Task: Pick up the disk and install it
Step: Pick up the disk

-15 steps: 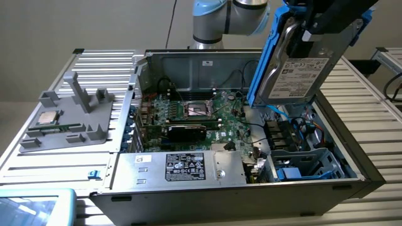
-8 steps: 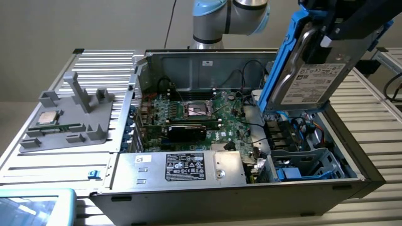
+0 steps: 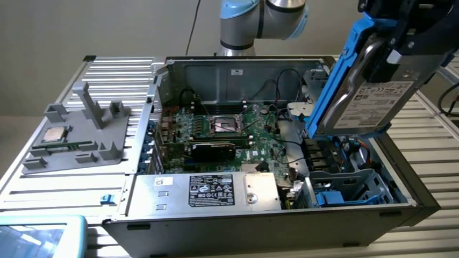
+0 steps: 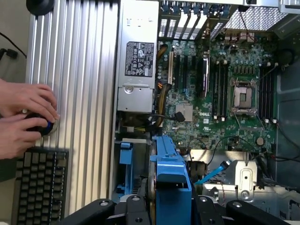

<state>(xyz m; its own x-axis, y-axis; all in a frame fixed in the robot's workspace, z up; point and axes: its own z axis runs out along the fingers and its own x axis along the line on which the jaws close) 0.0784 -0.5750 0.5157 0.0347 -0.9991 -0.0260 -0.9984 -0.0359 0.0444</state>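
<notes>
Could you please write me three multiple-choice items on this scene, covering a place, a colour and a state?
1. Where is the disk relative to the computer case? A) seated inside it B) lying beside it C) in the air above it
2. What colour is its carrier frame? A) blue B) red C) yellow
3. How is the case? A) shut B) open, motherboard exposed C) upside down

1 C: the gripper holds the disk aloft over the case.
2 A: the frame edging it is blue.
3 B: the motherboard shows inside.
</notes>
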